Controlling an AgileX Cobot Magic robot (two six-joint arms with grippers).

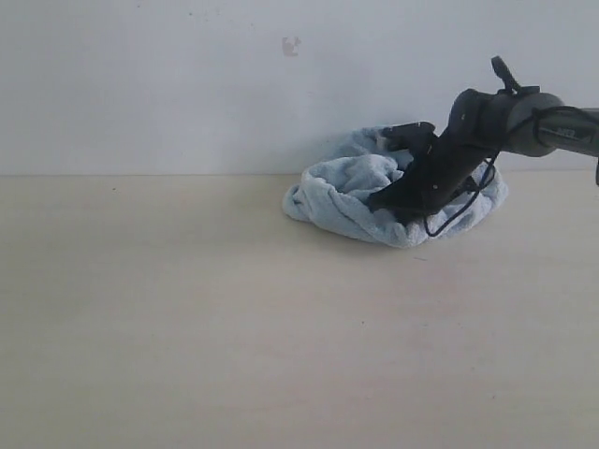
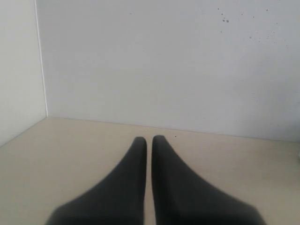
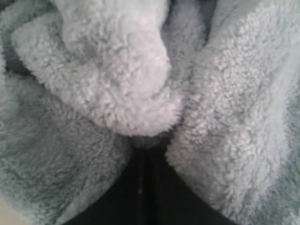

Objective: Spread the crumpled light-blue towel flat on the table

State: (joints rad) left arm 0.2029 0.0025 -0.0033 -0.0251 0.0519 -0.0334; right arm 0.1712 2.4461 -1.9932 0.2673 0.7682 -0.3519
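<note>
The light-blue towel (image 1: pixel 342 192) lies crumpled in a heap on the beige table (image 1: pixel 234 318), far back on the right near the wall. My right gripper (image 1: pixel 388 199) reaches down into the heap from the right. In the right wrist view its black fingers lie close together, and the gripper (image 3: pixel 149 143) has its tips buried in fluffy folds of the towel (image 3: pixel 117 70), shut on the cloth there. My left gripper (image 2: pixel 149 138) is shut with nothing between its fingers, over bare table (image 2: pixel 70 150). It does not show in the exterior view.
A pale wall (image 1: pixel 187 84) rises right behind the towel along the table's far edge. The left wrist view shows a wall corner (image 2: pixel 41 84) beyond the table. A black cable (image 1: pixel 459 201) hangs from the right arm over the towel.
</note>
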